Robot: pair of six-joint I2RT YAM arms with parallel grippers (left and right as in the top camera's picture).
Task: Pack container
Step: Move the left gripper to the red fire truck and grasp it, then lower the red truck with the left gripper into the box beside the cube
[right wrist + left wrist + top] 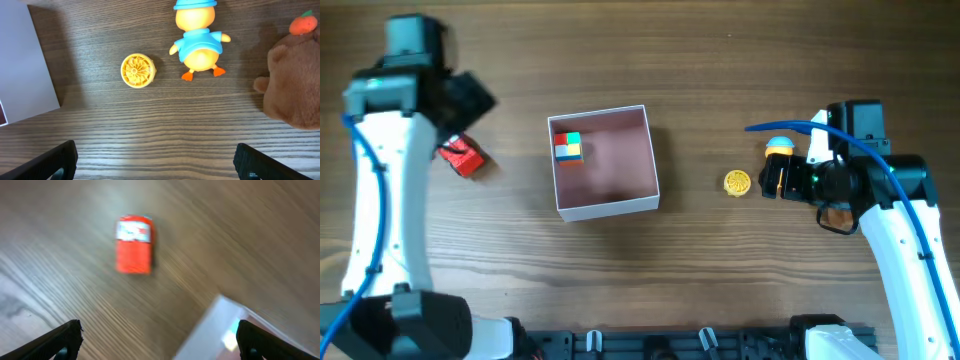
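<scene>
The container (612,206), a square white-walled box with a pink inside, sits mid-table and holds a multicoloured cube (568,147). A red toy (462,157) lies to its left; in the left wrist view it (134,244) is blurred, ahead of my open, empty left gripper (160,347), with the container's corner (215,327) at the lower right. My left gripper (468,103) hovers high above the red toy. My right gripper (773,180) is open and empty (155,165), near a yellow disc (138,70) and a duck toy (199,40).
A brown plush toy (292,85) with an orange top (303,23) lies right of the duck, under my right arm in the overhead view (837,215). The yellow disc (737,182) and duck (779,148) lie right of the container. The container wall (30,65) shows at the left of the right wrist view.
</scene>
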